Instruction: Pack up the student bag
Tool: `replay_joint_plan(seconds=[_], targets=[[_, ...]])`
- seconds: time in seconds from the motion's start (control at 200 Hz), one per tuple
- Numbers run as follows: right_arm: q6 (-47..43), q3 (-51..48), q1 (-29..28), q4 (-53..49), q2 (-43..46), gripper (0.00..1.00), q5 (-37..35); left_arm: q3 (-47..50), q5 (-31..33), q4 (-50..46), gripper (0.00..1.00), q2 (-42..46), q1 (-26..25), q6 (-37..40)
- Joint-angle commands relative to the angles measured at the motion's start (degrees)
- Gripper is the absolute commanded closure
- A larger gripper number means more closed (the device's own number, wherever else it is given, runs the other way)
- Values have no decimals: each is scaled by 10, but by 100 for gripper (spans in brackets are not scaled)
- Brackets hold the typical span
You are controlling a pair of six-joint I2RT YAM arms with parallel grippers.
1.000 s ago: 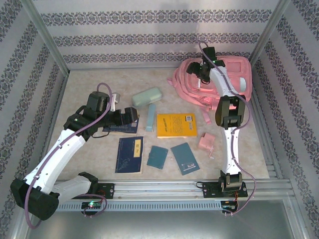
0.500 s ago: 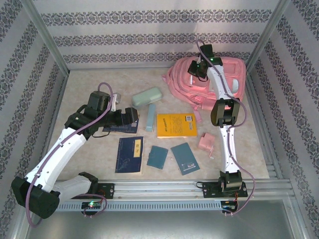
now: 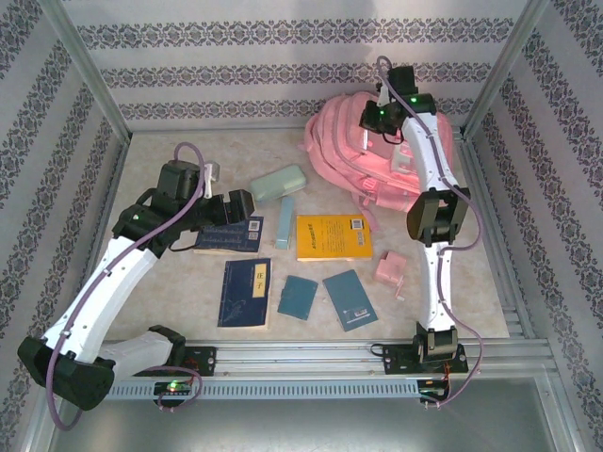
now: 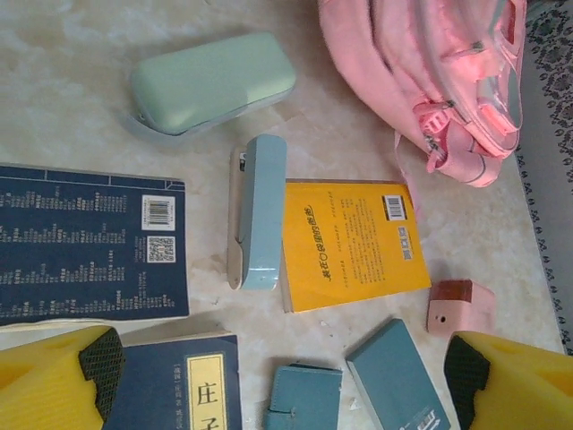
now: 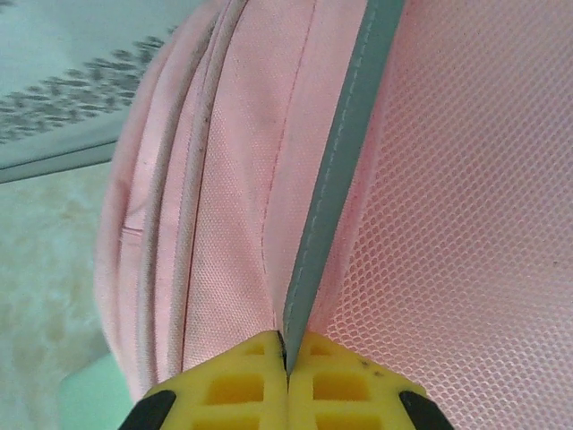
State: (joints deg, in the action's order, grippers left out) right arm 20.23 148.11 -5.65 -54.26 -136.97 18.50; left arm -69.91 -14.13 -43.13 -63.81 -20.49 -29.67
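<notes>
Surroundings: beige marbled tabletop (image 3: 160, 155), enclosed by walls (image 3: 283, 75) papered in dark floral bands.
Landmark: yellow book (image 3: 332, 236), flat at mid-tabletop. There is a barcode at its far right corner, and its column of dark characters is too small to read.
Task item: student bag (image 3: 353, 155), pink, slumped beyond the yellow book towards the far right. A strap trails toward the book's far right corner.
Right arm: right gripper (image 5: 286, 356) is on the bag, beyond the yellow book. Its fingers are pressed together, pinching a grey strip (image 5: 336, 161) that runs beside pink mesh.
Left arm: left gripper (image 4: 285, 363) is raised, left of the yellow book. Its fingers are spread wide with nothing between them.
Item 1: pale blue stapler (image 3: 285, 221), narrow, against the yellow book's left edge.
Item 2: mint case (image 3: 279, 182), beyond and left of the yellow book.
Item 3: navy book (image 3: 231, 235), left of the yellow book. It shows a barcode and a QR code; the fine print is illegible.
Item 4: second navy book (image 3: 245, 292), nearer and left. Its yellow label reads 庄, and the next character is cut off in the left wrist view.
Items 5–6: teal wallet (image 3: 298, 297) and teal notebook (image 3: 350, 299), side by side on the near side of the yellow book.
Item 7: pink box (image 3: 390, 271), near right of the yellow book, apart from it.
</notes>
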Motion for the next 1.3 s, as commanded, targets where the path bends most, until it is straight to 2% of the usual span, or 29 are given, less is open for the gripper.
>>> replay_joint_plan(seconds=[0.0,0.06,0.16,0.36,0.43,0.505,0.595,0.679,0.794,0.859,0.929,1.059,1.194,1.294], targets=[[-51,-17,-28,42,98,100,38,-15,29,-44,8,17,7,24],[-76,-46,-40,45,126,100,18,-15,42,-56,10,24,7,24],[-138,-85,-75,26,165,100,-62,-9,44,-67,12,24,7,21],[-228,-172,-122,5,242,100,-133,23,34,-49,13,46,7,17],[-232,-200,-130,-1,263,100,-146,22,37,-50,13,51,7,24],[-181,-228,-132,-1,285,100,-130,17,27,-50,13,50,7,28],[-99,-291,-137,28,325,100,-66,13,17,-48,13,48,7,27],[-40,-344,-153,44,360,100,-38,8,6,-45,13,46,7,22],[49,-383,-189,49,390,100,-63,-18,-13,-51,15,31,6,13],[102,-372,-195,32,389,100,-69,-43,-32,-63,20,13,6,13],[160,-392,-201,59,405,100,-79,-65,-56,-75,24,-7,0,17],[268,-423,-212,118,416,100,-100,-80,-57,-87,28,-28,-34,30],[315,-387,-214,105,370,100,-75,-77,-43,-95,33,-55,-80,47],[368,-377,-217,90,345,100,-87,-83,-20,-104,34,-90,-133,60]])
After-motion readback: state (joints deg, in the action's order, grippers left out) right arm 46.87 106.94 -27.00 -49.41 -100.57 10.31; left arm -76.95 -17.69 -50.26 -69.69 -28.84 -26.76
